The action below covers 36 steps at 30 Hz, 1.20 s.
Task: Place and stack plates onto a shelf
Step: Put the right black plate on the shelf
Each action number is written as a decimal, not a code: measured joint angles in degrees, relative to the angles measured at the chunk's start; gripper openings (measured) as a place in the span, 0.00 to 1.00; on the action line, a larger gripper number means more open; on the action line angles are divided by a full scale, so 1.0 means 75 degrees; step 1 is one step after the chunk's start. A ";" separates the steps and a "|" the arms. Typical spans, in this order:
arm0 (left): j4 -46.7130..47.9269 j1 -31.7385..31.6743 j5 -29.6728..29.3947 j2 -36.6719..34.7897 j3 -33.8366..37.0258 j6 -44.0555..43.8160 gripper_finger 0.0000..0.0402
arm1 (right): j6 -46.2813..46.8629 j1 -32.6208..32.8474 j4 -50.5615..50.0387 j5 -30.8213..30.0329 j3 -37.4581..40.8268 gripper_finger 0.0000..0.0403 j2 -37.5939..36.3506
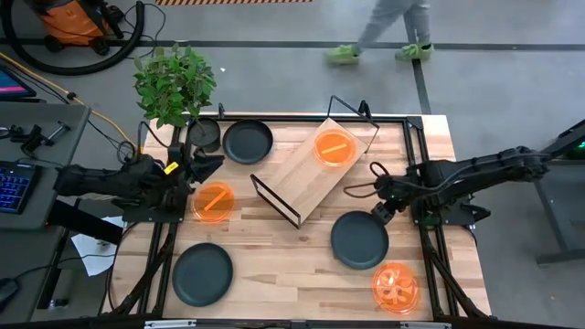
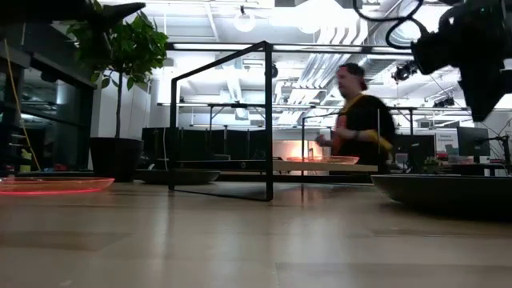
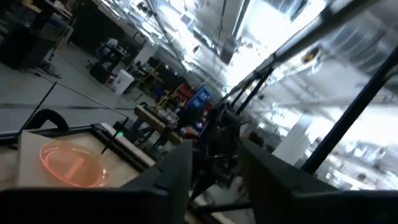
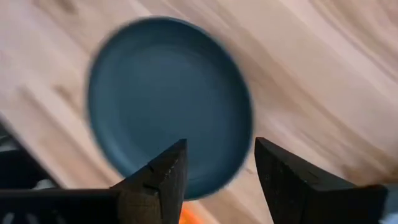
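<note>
I hang my right jaws (image 4: 214, 180) open and empty over the grey plate (image 1: 359, 239) at five o'clock on the tabletop (image 1: 292, 274), ready to carry it to the shelf (image 1: 302, 169) (one orange plate (image 1: 334, 147) there), left jaws (image 1: 206, 167) apart, holding nothing.

A potted plant (image 1: 174, 84) stands at the table (image 1: 283, 265) corner.

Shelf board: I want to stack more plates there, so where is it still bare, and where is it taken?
The shelf is bare over its lower-left half, toward the black wire end. Its upper-right end holds one orange plate. The table beside it is crowded: a grey plate and the right gripper.
</note>
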<state>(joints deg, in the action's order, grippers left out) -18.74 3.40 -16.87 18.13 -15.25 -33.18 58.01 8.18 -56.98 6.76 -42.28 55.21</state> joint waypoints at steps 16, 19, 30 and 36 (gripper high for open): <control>-0.0283 0.0000 -0.0198 0.0694 -0.0037 -0.0630 0.39 | 0.0182 0.0717 0.0844 -0.0435 0.0760 0.42 0.1276; -0.0284 0.0000 -0.0193 0.0691 -0.0037 -0.0630 0.38 | 0.0772 0.0730 0.1421 -0.0329 0.1331 0.42 0.0990; -0.0271 0.0000 -0.0227 0.0691 -0.0037 -0.0606 0.38 | 0.1399 0.0732 0.2539 -0.0633 0.2294 0.42 0.0603; -0.0266 0.0000 -0.0230 0.0691 -0.0034 -0.0621 0.38 | 0.1430 0.0732 0.3374 -0.0641 0.2521 0.42 0.0911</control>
<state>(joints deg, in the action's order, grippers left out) -20.73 3.40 -18.59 23.31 -15.51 -37.85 68.74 13.67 -31.68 1.96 -23.38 62.04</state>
